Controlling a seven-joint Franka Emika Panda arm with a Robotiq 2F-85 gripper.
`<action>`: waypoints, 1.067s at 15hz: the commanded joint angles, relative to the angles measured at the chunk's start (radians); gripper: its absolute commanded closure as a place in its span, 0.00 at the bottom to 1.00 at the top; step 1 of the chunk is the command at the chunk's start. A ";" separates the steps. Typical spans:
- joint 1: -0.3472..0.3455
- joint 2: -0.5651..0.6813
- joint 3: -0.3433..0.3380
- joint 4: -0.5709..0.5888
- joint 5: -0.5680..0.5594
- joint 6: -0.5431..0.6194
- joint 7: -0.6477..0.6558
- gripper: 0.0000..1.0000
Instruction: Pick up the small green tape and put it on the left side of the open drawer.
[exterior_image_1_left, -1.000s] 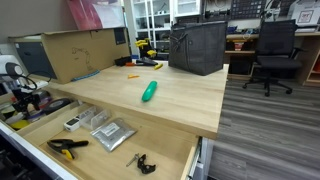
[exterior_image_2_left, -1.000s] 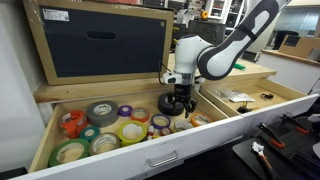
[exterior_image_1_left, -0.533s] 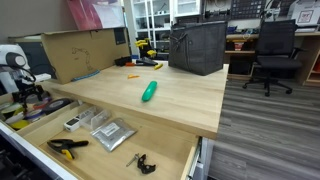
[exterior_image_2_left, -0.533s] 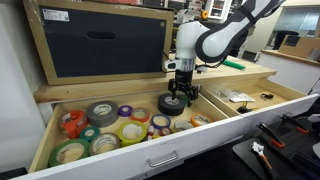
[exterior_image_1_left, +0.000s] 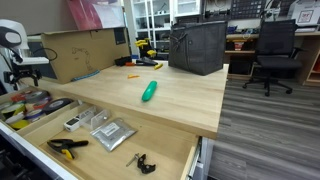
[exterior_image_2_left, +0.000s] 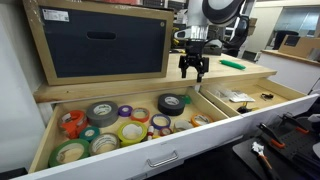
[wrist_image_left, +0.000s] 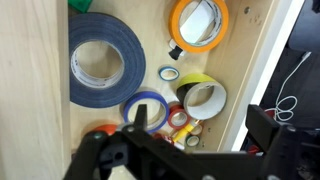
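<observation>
The open drawer (exterior_image_2_left: 110, 166) of pale wood runs along the table front in both exterior views (exterior_image_1_left: 186, 160). Its end compartment holds several tape rolls. In the wrist view a tiny pale blue-rimmed ring lies flat on the drawer floor (wrist_image_left: 150, 30) between a big dark blue roll (wrist_image_left: 100, 60) and a yellow-black roll (wrist_image_left: 203, 97). I cannot pick it out for sure in the exterior views. My gripper (exterior_image_2_left: 193, 70) hangs open and empty well above the rolls; its fingers (wrist_image_left: 200, 135) frame the bottom of the wrist view.
An orange roll (wrist_image_left: 197, 22), a blue roll (wrist_image_left: 147, 108) and small red rolls (wrist_image_left: 180, 118) lie close by. A black roll (exterior_image_2_left: 172, 102) lies under the gripper. A teal oblong (exterior_image_1_left: 149, 91) lies on the tabletop. Pliers (exterior_image_1_left: 66, 147) and small tools fill other compartments. A dark box (exterior_image_2_left: 100, 40) stands behind.
My gripper has risen straight up out of the tape compartment, from just over the black roll to well above the drawer. It is empty. The rolls have not moved.
</observation>
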 joint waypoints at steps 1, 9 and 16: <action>0.030 -0.122 -0.052 -0.033 0.043 -0.042 0.147 0.00; 0.074 -0.218 -0.123 -0.078 -0.058 -0.072 0.582 0.00; 0.038 -0.229 -0.198 -0.128 -0.106 -0.028 0.886 0.00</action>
